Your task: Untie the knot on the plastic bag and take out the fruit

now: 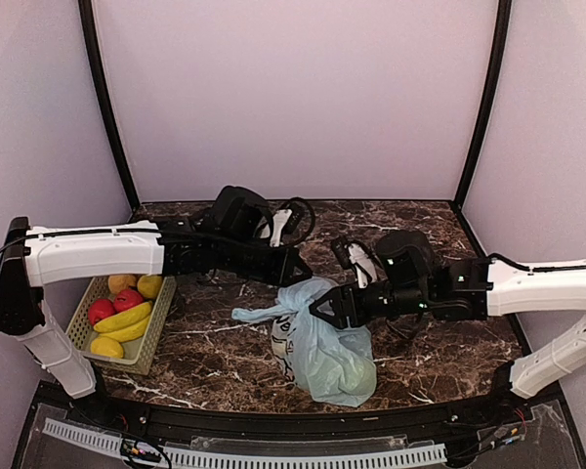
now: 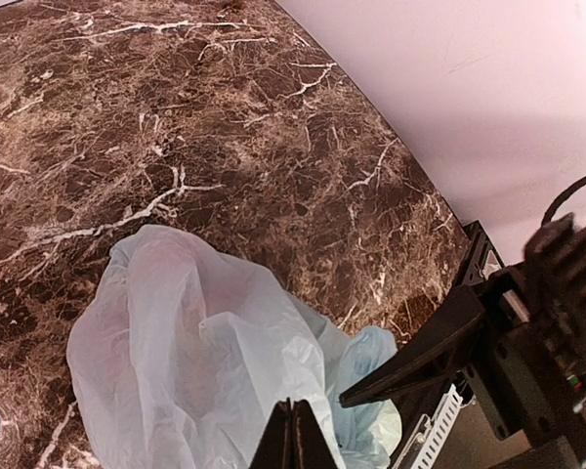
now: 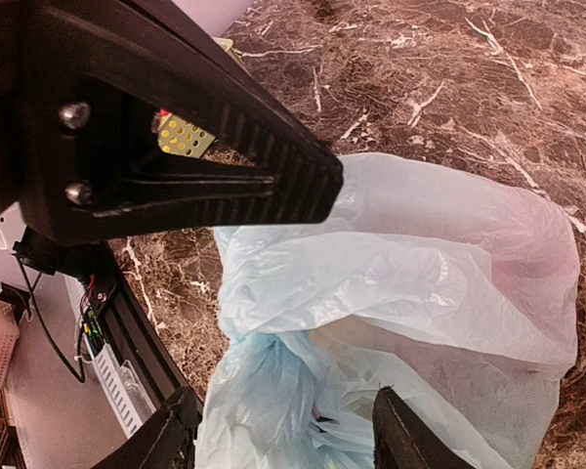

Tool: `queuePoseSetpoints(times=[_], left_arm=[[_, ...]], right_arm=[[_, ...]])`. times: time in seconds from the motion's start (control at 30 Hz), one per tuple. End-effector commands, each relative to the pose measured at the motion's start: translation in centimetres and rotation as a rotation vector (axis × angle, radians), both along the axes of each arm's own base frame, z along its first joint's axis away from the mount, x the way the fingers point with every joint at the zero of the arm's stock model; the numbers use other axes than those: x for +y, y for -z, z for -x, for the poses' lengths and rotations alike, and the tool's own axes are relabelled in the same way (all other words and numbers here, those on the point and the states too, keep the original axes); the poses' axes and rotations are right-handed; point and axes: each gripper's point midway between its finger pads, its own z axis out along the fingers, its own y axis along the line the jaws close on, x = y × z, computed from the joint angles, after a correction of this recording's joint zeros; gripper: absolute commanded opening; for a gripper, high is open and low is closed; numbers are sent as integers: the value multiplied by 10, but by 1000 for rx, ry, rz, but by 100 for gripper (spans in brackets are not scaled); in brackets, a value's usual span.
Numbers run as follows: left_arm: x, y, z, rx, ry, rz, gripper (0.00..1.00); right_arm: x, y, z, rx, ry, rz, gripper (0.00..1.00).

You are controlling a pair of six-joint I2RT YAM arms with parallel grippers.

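Lying mid-table, the plastic bag (image 1: pixel 322 357) is seen with its long axis running from the gathered top by the grippers down toward the near edge. The knot (image 3: pixel 269 376), a twisted bunch, is framed between the spread fingers of the right gripper (image 3: pixel 288 410), so that arm is judged nearer. Its jaws are open, with nothing clamped. The left gripper (image 2: pixel 293 435) is shut, its bare tips in front of the bag film. The fruit is hidden by the film, and only a greenish tint is made out. The knot's strands cannot be told apart. The bases of the right fingers are cut off at the frame edge.
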Motion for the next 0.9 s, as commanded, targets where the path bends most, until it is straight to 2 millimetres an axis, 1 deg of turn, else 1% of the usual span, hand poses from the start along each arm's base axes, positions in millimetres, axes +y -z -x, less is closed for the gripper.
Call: queuePoseSetpoints(times=[0.0, 0.1, 0.13, 0.17, 0.2, 0.23, 0.27, 0.3, 0.33, 0.37, 0.43, 0.47, 0.5, 0.53, 0.6, 0.63, 0.7, 0.8, 0.87], left_arm=[[1, -8, -1, -17, 0, -19, 1], [4, -10, 1, -11, -9, -17, 1], [6, -14, 2, -13, -11, -12, 3], [8, -14, 4, -6, -9, -11, 14], [10, -18, 6, -6, -7, -2, 21], [11, -22, 9, -8, 1, 12, 39], [13, -18, 12, 0, 2, 8, 47], [14, -18, 13, 3, 2, 10, 57], [14, -16, 14, 13, 1, 9, 63], [15, -16, 18, 24, 10, 6, 65], [15, -14, 25, 18, 23, -4, 71], [15, -13, 28, 7, 24, -12, 79], [17, -8, 30, 11, 22, -23, 82], [18, -5, 32, 15, 20, -28, 85], [18, 1, 35, 30, 28, -33, 85], [17, 5, 37, 35, 35, -35, 85], [12, 3, 36, 33, 45, -22, 84], [5, -1, 32, 6, 65, -22, 80], [5, 4, 27, -11, 54, -58, 75]], right_arm=[[2, 6, -3, -3, 34, 7, 57], [1, 11, -2, -1, 31, 5, 45], [1, 12, -2, -2, 32, 3, 40], [1, 13, -2, -2, 34, -1, 35], [1, 12, -2, -1, 36, -4, 28], [2, 10, -1, -2, 33, -10, 20], [2, 9, 0, -3, 28, -17, 14], [0, 8, 0, -4, 29, -26, 9], [-1, 8, 0, -11, 35, -37, 4], [-2, 7, 0, -15, 40, -52, 1], [-2, 6, 0, -14, 43, -56, 0], [-1, 4, -1, -18, 41, -59, 0], [0, 2, -1, -22, 40, -62, 0], [1, 1, -2, -23, 40, -64, 0], [0, 1, -1, -23, 39, -64, 0], [2, -2, -2, -32, 38, -81, 0], [2, -3, -2, -36, 38, -86, 0], [3, -3, -1, -32, 27, -87, 0], [3, -1, 1, -29, 23, -85, 0]])
